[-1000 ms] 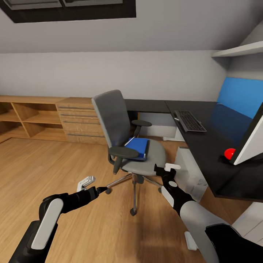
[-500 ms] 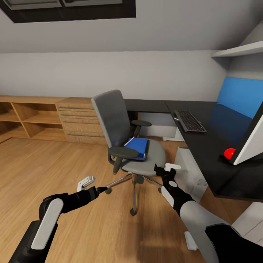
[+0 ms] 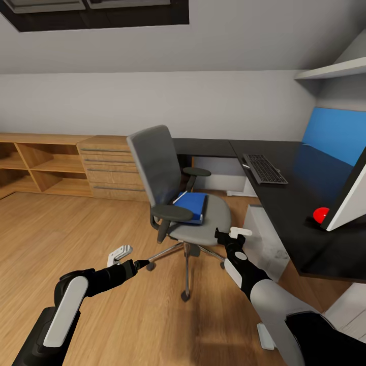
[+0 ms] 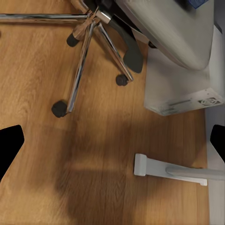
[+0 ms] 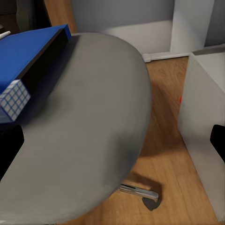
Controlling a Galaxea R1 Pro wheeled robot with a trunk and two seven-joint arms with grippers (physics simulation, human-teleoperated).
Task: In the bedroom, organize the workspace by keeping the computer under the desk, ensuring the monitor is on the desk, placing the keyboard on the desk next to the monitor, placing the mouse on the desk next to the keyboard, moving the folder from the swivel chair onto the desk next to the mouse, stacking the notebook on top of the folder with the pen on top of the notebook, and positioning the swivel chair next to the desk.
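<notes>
barely any change since a second ago: right gripper (image 3: 230, 234) hovering open just short of the swivel chair (image 3: 178, 203), left gripper (image 3: 122, 254) open too. folder (image 3: 192, 206) resting on the seat, awaiting pickup.

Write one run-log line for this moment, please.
folder: on chair seat | keyboard: on desk | right gripper: open, near seat edge | left gripper: open

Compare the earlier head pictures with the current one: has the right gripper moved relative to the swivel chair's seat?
No. The right gripper sits at the same spot by the front edge of the swivel chair seat, with the folder unmoved.
</notes>
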